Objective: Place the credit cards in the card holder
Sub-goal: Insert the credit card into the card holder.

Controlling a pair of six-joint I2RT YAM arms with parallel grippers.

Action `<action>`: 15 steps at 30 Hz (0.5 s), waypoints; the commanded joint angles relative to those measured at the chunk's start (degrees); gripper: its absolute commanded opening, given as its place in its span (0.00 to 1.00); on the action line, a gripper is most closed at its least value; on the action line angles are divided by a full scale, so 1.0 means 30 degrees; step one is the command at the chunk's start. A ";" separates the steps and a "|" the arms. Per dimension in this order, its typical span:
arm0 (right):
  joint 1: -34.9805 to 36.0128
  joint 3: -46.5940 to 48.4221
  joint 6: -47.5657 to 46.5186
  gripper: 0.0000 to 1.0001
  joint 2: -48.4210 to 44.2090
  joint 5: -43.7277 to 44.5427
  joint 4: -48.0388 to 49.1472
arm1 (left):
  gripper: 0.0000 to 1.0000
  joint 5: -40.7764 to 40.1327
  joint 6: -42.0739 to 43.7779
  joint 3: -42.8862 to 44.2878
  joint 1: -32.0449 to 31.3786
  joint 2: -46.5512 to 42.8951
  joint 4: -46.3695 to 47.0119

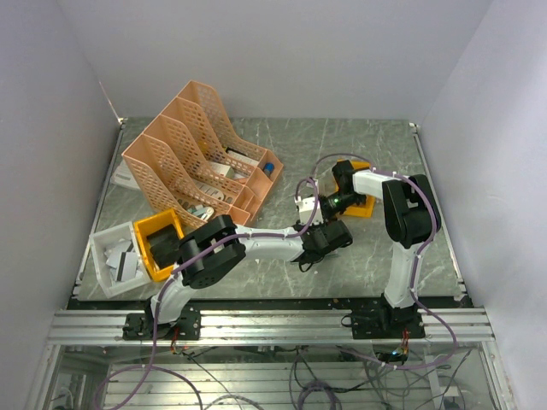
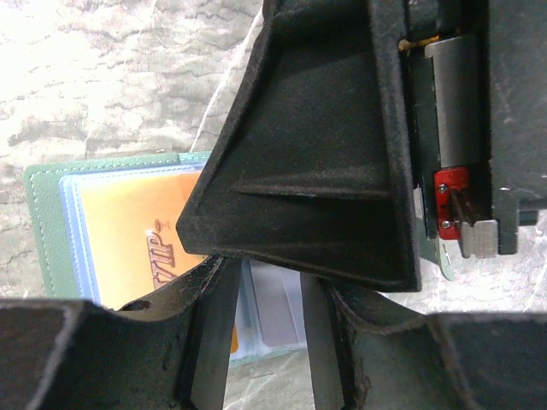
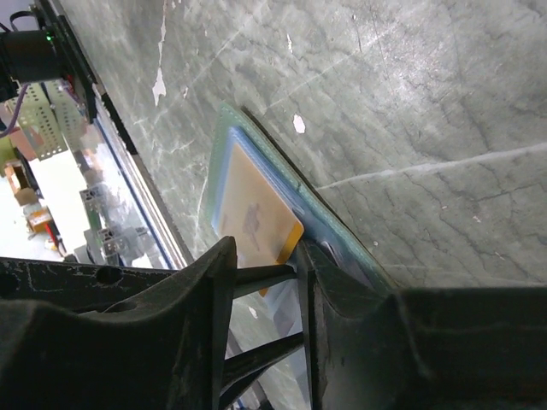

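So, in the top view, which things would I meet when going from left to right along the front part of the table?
First the white bin → orange-yellow bin → left gripper → second orange-yellow bin → right arm's upright link.

A big peach file rack (image 1: 192, 154) with little holes stands on the green stone counter (image 1: 342, 141). In front of it sit a white bin (image 1: 111, 232) and an orange bin (image 1: 158, 220) (side by side, touching). Another orange bin (image 1: 364, 208) sits farther right.
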 commanded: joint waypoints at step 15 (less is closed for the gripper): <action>-0.0122 -0.0001 -0.1165 0.41 -0.2994 0.0153 0.0417 | 0.47 0.1582 0.6189 -0.4266 -0.0347 -0.5048 0.5180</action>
